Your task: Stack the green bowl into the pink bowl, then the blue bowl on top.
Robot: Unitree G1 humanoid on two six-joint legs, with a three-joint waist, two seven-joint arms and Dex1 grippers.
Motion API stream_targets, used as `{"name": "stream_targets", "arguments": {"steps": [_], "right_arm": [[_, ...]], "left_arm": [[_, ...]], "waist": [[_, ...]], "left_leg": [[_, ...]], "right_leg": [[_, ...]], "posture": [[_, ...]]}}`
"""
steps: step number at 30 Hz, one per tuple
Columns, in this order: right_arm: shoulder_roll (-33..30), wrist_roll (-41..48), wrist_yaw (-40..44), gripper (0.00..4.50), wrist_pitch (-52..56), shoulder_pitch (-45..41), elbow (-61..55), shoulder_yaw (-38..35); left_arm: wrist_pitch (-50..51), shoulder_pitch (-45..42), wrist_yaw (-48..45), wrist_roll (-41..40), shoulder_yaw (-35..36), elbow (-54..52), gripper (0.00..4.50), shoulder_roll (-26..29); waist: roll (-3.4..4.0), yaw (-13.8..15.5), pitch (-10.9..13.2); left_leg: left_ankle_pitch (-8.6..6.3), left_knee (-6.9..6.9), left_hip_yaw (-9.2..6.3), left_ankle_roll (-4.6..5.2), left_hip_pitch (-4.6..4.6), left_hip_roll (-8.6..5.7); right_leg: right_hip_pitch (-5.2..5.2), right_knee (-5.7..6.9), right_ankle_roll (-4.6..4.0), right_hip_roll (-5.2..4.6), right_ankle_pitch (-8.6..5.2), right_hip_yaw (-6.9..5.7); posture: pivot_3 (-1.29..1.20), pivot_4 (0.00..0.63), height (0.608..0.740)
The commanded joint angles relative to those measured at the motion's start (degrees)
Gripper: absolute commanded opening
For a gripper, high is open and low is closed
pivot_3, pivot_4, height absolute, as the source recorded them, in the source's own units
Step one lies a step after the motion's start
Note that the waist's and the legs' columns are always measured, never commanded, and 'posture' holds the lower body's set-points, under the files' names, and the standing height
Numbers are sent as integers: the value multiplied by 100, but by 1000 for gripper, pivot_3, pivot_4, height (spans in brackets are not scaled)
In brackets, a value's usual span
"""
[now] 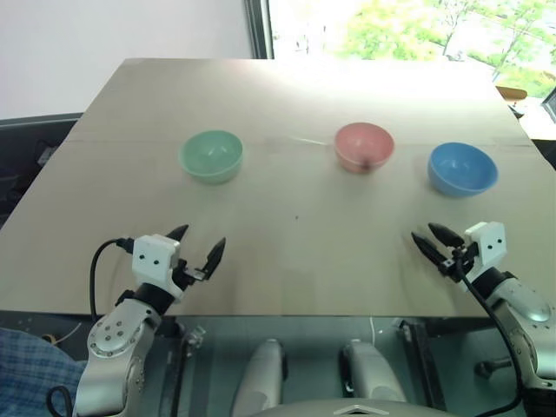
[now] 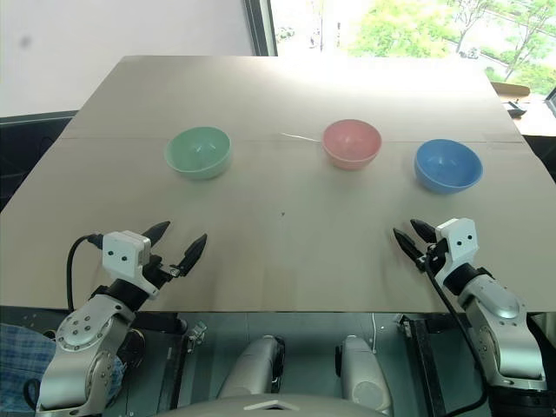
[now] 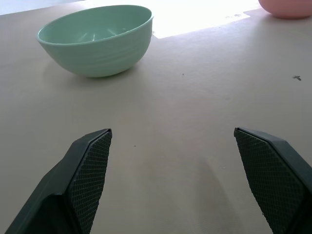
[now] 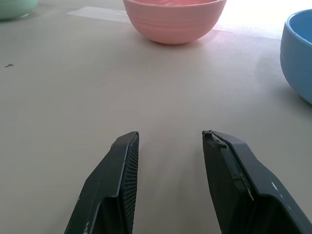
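Note:
Three bowls stand apart in a row across the table's middle: the green bowl (image 1: 211, 156) on the left, the pink bowl (image 1: 364, 146) in the centre, the blue bowl (image 1: 462, 168) on the right. All three are upright and hold nothing. My left gripper (image 1: 198, 242) hovers near the front edge, well short of the green bowl (image 3: 96, 39), its fingers wide open around bare table. My right gripper (image 1: 433, 240) sits near the front right, below the blue bowl (image 4: 298, 53), with a narrower gap between its fingers and nothing in it. The pink bowl (image 4: 174, 19) lies ahead of it.
The tan table (image 1: 295, 252) has a seam running across just behind the bowls. Its front edge lies right under both wrists. A window stands beyond the far edge.

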Motion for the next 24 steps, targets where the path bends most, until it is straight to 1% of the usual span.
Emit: {"name": "stream_targets", "arguments": {"steps": [1, 4, 16, 21, 24], "right_arm": [[-65, 185, 125, 2182, -130, 60, -128, -185], [-104, 218, 178, 2182, -156, 130, -147, -248], [-275, 143, 282, 2182, -145, 65, 5, -244], [-300, 173, 251, 2182, -99, -76, 58, -235], [-464, 45, 374, 2182, -149, -241, 126, -143]], "left_arm": [[-190, -4, -131, -134, 72, -90, 4245, 26], [-334, 13, -323, -236, -7, -6, 4245, -13], [-615, 70, -514, -269, -35, 199, 4245, -66], [-638, 72, -769, -492, -41, 206, 4245, -46], [-710, 67, -1002, -672, -36, 179, 4245, -11]], "waist": [[0, 0, 0], [0, 3, 0], [0, 2, 0], [-1, 1, -1], [-1, -4, -1]], "left_leg": [[0, 0, 0, 0, 0, 0], [0, 0, 0, 0, 0, 0], [0, 1, 2, 0, 1, 0], [0, 2, 2, 0, 2, 1], [0, 3, 2, 0, 2, 1]], "right_leg": [[0, 0, 0, 0, 0, 0], [0, 0, 0, 0, 0, -1], [1, 1, 0, 1, 0, 1], [1, 2, 0, 1, 0, 1], [1, 3, 0, 1, 0, 2]], "posture": [[0, 150, 740], [0, 150, 740], [0, 150, 740], [0, 150, 740], [0, 150, 740]]}}
